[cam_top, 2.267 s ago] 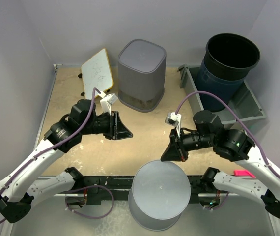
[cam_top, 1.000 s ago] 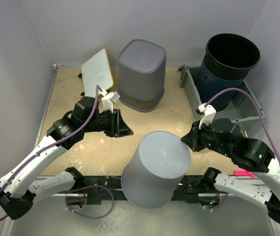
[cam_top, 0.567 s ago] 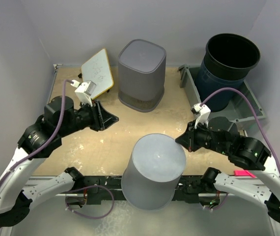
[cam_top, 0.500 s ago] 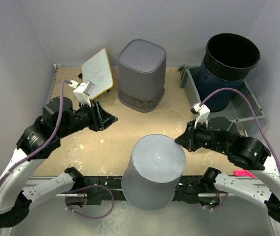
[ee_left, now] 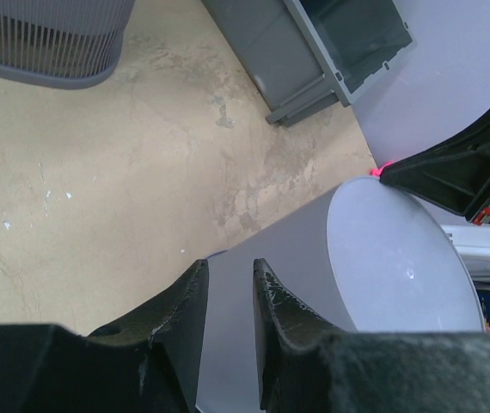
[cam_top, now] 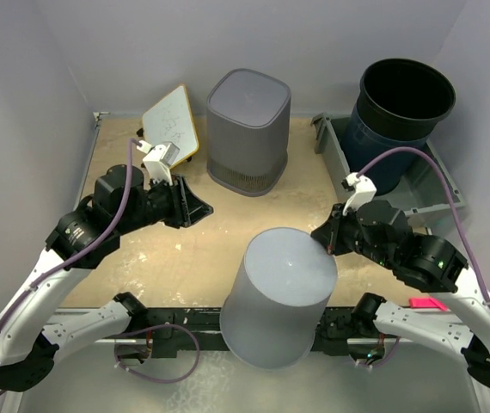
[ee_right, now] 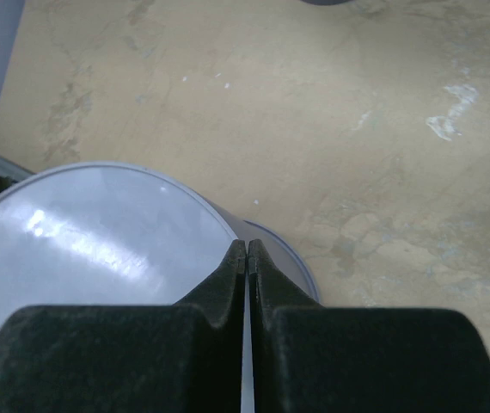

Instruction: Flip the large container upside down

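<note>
Jaws on the right gripper (ee_right: 247,255) are pressed flat together with nothing between them. Their tips sit at the 2 o'clock edge of the large container's (cam_top: 279,301) upturned bottom. The right wrist view shows them over the rim of that grey disc, but I cannot tell whether they touch it. Jaws on the left gripper (ee_left: 230,280) stand a narrow slot apart and grasp nothing; the container's wall shows through the gap, beyond the tips. In the top view that gripper hangs above the tan table (cam_top: 142,249) at the container's 10 o'clock, apart from it and pointing toward 3 o'clock.

Pale grey, round and tapered, the large container sits at 6 o'clock on the table, at the near edge between the two arm bases. Its closed bottom faces up and its wider mouth end is down. I cannot tell whether it stands flat on its mouth.

Farther out, a rounded-square grey bin (cam_top: 248,129) with a slatted lower band stands at 12 o'clock, well apart from the container. A small whiteboard (cam_top: 172,125) is propped just beside that bin, at its 9 o'clock. At 2 o'clock a dark bucket (cam_top: 400,112), mouth up, stands in a grey tray (cam_top: 438,185). A small pink object (cam_top: 426,303) lies at 4 o'clock beside the right arm.
</note>
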{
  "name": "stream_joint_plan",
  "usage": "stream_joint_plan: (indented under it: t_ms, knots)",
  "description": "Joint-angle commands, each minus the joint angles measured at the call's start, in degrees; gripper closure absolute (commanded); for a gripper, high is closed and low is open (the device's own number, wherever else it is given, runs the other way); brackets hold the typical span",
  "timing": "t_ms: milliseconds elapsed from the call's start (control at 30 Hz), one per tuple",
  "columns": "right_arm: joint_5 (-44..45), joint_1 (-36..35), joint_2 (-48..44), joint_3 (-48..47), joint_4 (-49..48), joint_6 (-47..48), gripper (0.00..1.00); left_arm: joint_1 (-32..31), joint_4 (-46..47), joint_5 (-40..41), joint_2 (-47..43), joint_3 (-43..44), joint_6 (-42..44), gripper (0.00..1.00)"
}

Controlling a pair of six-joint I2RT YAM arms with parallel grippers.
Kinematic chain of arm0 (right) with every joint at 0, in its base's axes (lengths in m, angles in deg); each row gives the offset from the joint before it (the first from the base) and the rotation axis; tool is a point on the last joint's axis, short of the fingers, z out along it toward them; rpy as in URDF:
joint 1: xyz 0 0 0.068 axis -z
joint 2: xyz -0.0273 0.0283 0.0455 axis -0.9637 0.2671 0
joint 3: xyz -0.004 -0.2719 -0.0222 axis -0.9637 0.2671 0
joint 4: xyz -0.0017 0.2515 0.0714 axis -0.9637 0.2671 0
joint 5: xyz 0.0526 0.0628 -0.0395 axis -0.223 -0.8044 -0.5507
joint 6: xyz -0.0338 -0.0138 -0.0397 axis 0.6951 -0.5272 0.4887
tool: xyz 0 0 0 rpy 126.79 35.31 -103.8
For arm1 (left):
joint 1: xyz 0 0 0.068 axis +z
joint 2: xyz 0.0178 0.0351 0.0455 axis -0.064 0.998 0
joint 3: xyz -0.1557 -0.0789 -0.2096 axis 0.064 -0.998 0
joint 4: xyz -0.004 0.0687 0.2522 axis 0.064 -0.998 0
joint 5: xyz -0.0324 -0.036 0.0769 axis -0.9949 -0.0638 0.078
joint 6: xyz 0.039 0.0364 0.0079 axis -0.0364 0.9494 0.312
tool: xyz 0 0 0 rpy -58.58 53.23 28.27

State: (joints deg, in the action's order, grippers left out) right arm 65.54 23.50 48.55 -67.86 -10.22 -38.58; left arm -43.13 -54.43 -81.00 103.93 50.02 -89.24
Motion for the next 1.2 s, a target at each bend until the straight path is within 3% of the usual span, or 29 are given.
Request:
stream_joint_plan:
  t_ms: [0,467,667,867,1167]
  knots:
    - [8.26,-0.07,0.48,1.01,14.16,-5.05,1.0,-0.15,3.35,-1.45,-0.06,0.05,0.01,0.76]
    - [11.59,-0.14,-1.37,-0.76,17.75,-10.21,1.0,-0.17,3.77,-1.69,0.11,-0.38,1.13,0.76]
    - [3.58,-0.08,-3.67,1.66,2.78,-6.08,1.0,-0.13,4.15,-2.26,-0.05,-0.55,0.72,0.76]
    - [-15.81,-0.07,0.82,9.62,-16.48,-7.25,1.0,-0.17,5.05,-6.21,-0.3,-3.27,-0.95,0.77]
    - [-23.33,-0.45,10.44,8.17,-37.57,-7.55,1.0,-0.15,2.73,-2.74,-1.47,-7.88,-1.25,0.77]
